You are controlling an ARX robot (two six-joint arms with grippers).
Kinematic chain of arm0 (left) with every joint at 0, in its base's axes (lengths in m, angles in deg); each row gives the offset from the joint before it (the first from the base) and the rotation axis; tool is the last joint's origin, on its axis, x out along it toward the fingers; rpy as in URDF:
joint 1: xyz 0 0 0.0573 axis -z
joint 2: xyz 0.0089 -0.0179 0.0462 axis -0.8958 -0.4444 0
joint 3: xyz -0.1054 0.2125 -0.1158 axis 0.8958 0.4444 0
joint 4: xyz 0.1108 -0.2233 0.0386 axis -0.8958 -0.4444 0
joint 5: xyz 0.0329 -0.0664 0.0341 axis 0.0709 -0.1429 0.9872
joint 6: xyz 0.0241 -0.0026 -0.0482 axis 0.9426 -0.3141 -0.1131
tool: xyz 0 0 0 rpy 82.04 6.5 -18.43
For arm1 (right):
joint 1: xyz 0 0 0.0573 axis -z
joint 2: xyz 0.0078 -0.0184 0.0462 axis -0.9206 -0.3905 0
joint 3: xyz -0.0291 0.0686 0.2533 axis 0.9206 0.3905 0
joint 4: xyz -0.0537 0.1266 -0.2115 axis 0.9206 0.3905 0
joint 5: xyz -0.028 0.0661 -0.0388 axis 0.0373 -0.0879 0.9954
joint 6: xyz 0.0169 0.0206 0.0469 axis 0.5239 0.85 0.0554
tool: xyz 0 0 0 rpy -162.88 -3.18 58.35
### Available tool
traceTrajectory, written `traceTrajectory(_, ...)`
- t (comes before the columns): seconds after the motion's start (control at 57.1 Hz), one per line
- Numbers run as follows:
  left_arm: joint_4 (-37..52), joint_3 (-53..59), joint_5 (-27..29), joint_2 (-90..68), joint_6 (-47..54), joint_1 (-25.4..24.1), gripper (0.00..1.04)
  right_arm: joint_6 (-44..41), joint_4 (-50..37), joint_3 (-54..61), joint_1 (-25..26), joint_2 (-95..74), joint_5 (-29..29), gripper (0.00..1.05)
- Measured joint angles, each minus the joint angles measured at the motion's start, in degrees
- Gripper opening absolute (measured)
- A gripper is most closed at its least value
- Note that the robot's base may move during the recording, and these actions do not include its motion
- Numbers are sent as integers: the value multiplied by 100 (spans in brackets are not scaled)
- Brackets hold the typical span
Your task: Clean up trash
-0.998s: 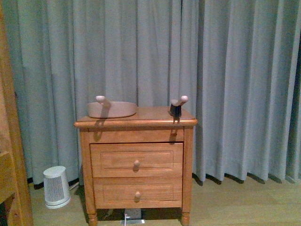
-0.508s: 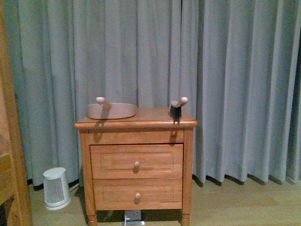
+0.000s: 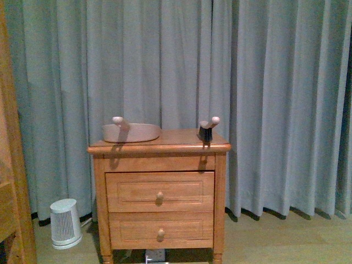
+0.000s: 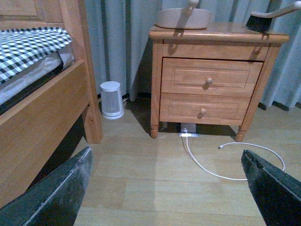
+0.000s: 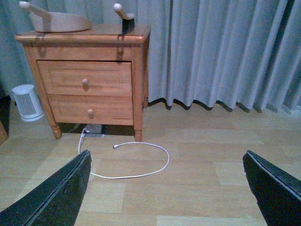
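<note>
Left wrist view and right wrist view both show our jaws spread wide above the floor (image 4: 141,188). We see the trash nowhere. We should find it first, then lift the dustpan (image 3: 131,132) and brush (image 3: 206,131) by their handles off the surface (image 3: 176,138).

A wooden nightstand's tabletop (image 3: 176,141) carries a pink dustpan (image 3: 132,132) at its left end and a small hand brush (image 3: 206,131) standing near its right end. On the wood floor (image 5: 197,183) sit a white heater (image 3: 65,223) beside the nightstand and a looped white cable (image 5: 141,165).
</note>
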Motion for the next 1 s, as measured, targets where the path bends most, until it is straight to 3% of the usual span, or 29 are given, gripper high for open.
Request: traceTrajectory(0.998,0,0,2,2,0,0,97,0,0,0,-2,2,-2,97)
